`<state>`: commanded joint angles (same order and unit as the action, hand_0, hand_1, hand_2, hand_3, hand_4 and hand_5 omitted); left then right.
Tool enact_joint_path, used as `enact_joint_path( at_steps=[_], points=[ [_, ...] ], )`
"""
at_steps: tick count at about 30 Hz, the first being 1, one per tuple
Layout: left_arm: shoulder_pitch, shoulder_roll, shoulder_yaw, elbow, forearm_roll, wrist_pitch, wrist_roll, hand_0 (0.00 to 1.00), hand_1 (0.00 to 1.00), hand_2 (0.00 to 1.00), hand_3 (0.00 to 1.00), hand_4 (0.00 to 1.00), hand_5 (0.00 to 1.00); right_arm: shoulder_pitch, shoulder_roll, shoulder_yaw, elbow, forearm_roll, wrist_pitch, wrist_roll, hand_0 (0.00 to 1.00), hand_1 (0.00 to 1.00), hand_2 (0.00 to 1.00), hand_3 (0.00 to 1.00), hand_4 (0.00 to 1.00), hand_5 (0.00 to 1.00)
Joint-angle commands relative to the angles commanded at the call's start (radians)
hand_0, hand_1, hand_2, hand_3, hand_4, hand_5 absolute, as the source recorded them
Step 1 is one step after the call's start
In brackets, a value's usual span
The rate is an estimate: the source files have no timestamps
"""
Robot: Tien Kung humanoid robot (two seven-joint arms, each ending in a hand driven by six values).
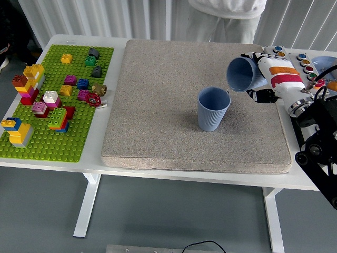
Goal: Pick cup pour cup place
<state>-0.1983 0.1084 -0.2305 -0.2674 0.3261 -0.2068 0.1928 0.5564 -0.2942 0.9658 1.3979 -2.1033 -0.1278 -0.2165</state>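
Held cup: a ribbed blue plastic cup, tipped on its side, mouth facing left, just above and right of the other cup.
Right hand: fingers wrapped around the held cup.
Standing cup: a matching blue ribbed cup, upright on the grey felt mat.
Bench: white, carrying the mat.

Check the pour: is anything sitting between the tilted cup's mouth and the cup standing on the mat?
Only a small glint at the standing cup's right rim does. The right hand holds the tilted blue cup with its mouth facing left and down, just above and right of the upright blue cup on the grey mat. The gap between them shows mat and that glint.
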Motion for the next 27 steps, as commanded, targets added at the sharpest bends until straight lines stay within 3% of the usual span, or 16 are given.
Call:
enact_joint_path(
  at_steps=[27],
  points=[
    [0.003,0.001,-0.003,0.0,0.003,-0.001,0.002,0.804,0.84,0.873,0.793,0.522,0.998,-0.001,0.004,-0.023,0.048,-0.063,-0.004,-0.026,0.847,0.777,0.708,0.789,0.717,0.055]
  ],
)
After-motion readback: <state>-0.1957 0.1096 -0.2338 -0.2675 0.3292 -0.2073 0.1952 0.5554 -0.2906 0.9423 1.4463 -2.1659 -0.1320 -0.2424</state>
